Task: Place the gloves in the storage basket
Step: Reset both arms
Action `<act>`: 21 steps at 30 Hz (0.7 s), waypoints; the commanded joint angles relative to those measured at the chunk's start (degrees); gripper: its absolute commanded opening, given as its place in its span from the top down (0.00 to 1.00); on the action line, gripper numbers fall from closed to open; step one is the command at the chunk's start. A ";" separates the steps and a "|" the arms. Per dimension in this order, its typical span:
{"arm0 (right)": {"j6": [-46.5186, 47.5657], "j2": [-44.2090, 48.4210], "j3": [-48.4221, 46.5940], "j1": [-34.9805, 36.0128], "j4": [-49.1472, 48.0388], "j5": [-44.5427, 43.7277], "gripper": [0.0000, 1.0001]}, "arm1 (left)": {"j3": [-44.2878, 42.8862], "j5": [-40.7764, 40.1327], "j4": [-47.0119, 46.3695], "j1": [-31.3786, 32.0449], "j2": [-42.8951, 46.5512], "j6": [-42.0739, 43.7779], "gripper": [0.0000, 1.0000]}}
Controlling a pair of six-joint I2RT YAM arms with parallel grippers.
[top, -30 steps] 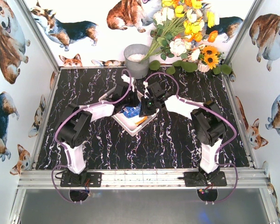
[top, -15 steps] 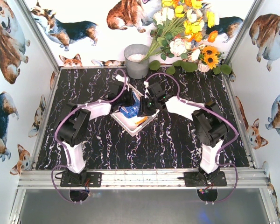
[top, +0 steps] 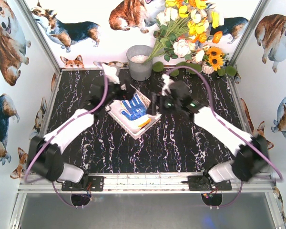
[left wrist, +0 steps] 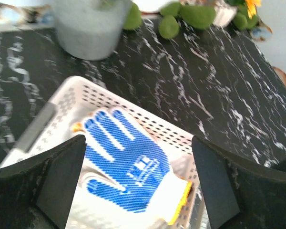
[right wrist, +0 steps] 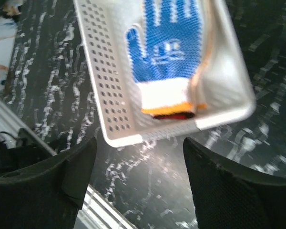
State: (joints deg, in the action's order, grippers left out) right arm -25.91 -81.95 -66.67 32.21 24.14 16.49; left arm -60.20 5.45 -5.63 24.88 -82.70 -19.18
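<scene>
**The blue-dotted glove is in the basket, and both arms have let go.**

The blue-dotted glove [top: 133,109] lies flat on top inside the white storage basket [top: 121,123], with its orange cuff toward the near corner. A bit of red from another glove peeks out under it. A second ago both grippers were down in the basket, nearly shut, right over the pile. Now the left gripper [left wrist: 138,140] and the right gripper [right wrist: 139,143] have lifted and hover right by the basket, one on each side. Their jaws are wide apart and hold nothing. I see no glove outside the basket, so the job looks done or nearly done.
</scene>
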 commanded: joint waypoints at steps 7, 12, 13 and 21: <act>4.20 18.36 21.68 -19.19 -4.88 -9.93 0.10 | 15.28 -7.17 2.55 -19.78 12.91 0.37 0.00; 6.02 24.39 32.02 -26.00 -15.08 -19.54 0.08 | 25.05 -10.37 -1.81 -27.23 15.55 -0.95 0.00; 7.08 25.55 34.01 -26.00 -17.21 -22.63 0.07 | 26.33 -13.00 -2.26 -27.81 16.26 -0.67 0.00; 16.69 26.44 45.27 -26.32 -38.51 -37.15 0.06 | 40.70 -22.95 -29.26 -27.97 15.98 7.33 0.00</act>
State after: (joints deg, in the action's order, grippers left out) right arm -16.43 -54.48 -24.14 6.20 4.40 -10.83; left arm -24.80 -12.91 -15.57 -2.61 -64.79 -16.71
